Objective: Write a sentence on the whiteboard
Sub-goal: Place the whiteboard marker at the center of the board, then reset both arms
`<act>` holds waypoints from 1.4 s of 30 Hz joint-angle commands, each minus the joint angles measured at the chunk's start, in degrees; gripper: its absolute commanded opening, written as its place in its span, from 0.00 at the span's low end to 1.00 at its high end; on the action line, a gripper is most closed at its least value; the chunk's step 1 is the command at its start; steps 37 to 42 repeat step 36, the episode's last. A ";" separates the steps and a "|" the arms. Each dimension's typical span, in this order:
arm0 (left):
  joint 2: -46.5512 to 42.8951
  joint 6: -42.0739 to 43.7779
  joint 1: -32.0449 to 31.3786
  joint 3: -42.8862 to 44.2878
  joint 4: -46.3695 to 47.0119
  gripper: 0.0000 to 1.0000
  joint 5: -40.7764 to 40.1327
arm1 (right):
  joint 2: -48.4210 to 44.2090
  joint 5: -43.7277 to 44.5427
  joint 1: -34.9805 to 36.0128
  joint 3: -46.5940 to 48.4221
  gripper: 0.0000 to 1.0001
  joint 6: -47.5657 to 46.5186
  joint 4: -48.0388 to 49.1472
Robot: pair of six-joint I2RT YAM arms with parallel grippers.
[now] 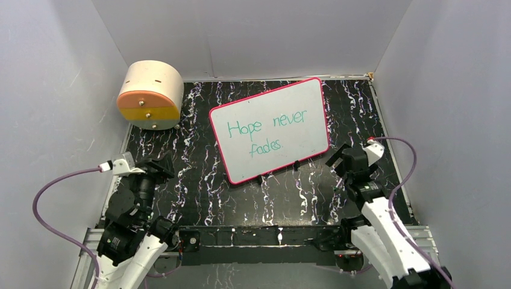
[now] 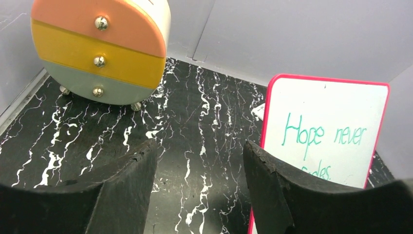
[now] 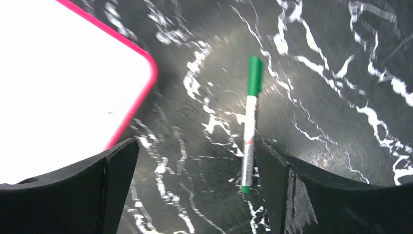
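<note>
We see the whiteboard (image 1: 270, 129) propped at the middle of the desk (image 1: 199, 180); our left gripper (image 2: 199, 146), jaws apart and empty, hides part of its sentence (image 2: 324, 134). Our right gripper (image 3: 197, 144) gapes empty over a loose pen (image 3: 250, 122). A drawer box (image 1: 150, 95) fills the far-left corner.

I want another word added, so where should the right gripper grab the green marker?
Probably best to take the green marker on its white barrel, mid-length, coming straight down with the jaws closing across its width. It lies flat and alone on the table beside a corner of the whiteboard, under the open right gripper.
</note>
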 commanded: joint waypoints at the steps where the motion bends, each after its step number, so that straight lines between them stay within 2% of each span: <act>1: -2.14 -0.02 0.25 3.23 -1.37 0.62 0.51 | -9.14 -0.63 -0.19 9.67 0.99 -8.06 -5.69; 9: -3.20 1.74 0.25 6.59 -4.31 0.63 2.32 | -21.77 -11.57 -0.19 20.93 0.99 -26.58 -5.71; 14: -3.64 2.14 0.25 5.63 -4.20 0.63 2.57 | -27.42 -10.84 -0.16 19.91 0.99 -34.22 -5.19; 21: -4.00 2.94 0.25 3.82 -4.12 0.63 3.23 | -34.41 -8.86 -0.15 15.12 0.99 -35.38 -1.41; 42: -4.66 2.33 0.25 1.82 -1.71 0.63 3.02 | -33.20 -10.35 -0.18 14.87 0.99 -35.23 -1.53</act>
